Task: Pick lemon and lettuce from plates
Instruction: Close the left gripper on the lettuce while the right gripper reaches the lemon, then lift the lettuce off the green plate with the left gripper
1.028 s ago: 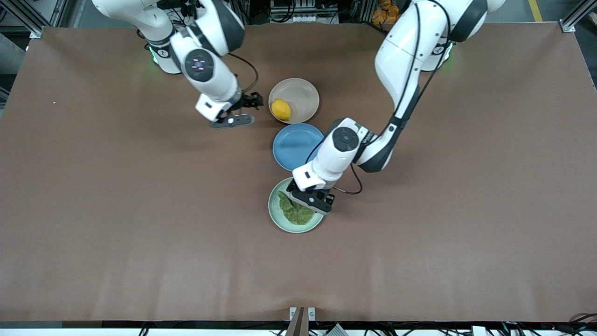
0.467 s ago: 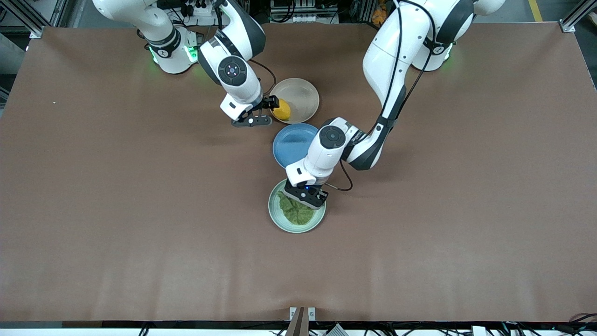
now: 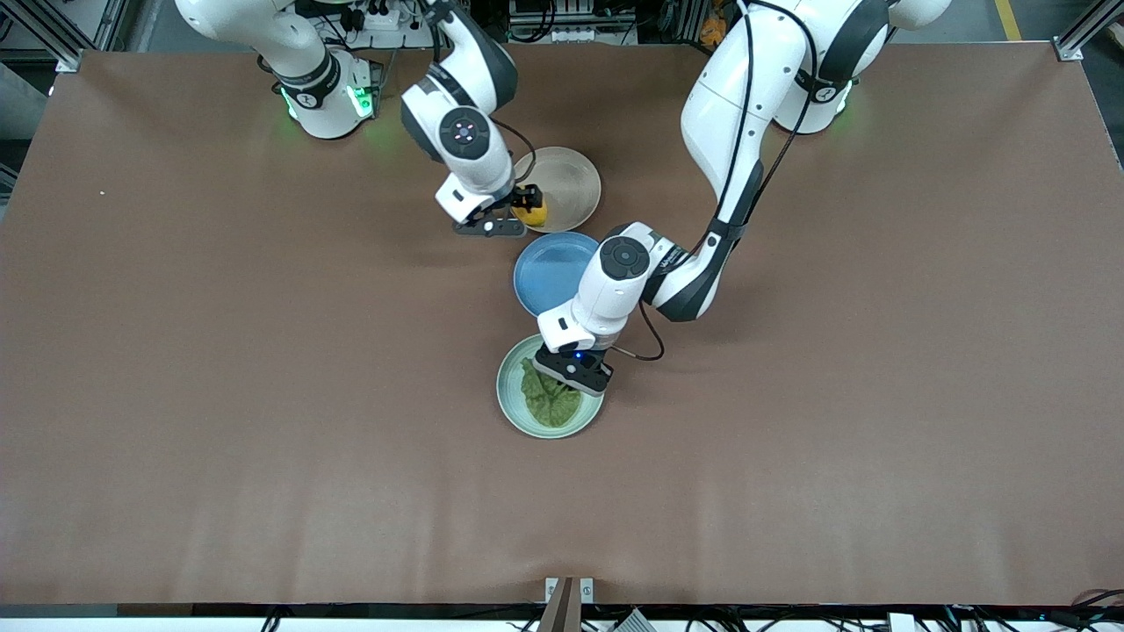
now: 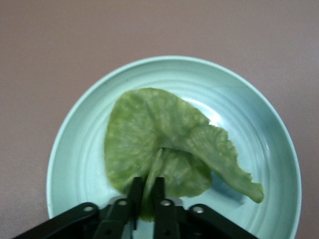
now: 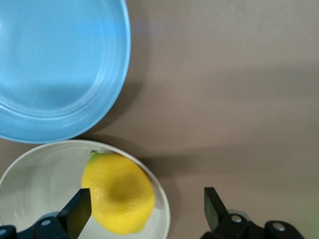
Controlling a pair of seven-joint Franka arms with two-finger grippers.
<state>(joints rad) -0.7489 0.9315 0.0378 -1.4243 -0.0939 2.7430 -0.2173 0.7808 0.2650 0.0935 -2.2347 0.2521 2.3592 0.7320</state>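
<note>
Left wrist view: the crinkled green lettuce leaf (image 4: 164, 149) on the mint plate (image 4: 75, 129) is pinched by the left gripper (image 4: 147, 188), while in the right wrist view the yellow lemon (image 5: 118, 192) on the beige plate (image 5: 30, 184), just beside that lettuce plate's blue neighbour (image 5: 55, 64), is partly straddled by the open right gripper (image 5: 145, 211), so closing, then lifting, seems needed.

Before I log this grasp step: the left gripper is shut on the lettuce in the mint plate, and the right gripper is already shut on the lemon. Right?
Not quite. The left gripper is shut on the lettuce in the mint plate, but the right wrist view shows the right gripper open, fingers apart, one beside the lemon.
</note>
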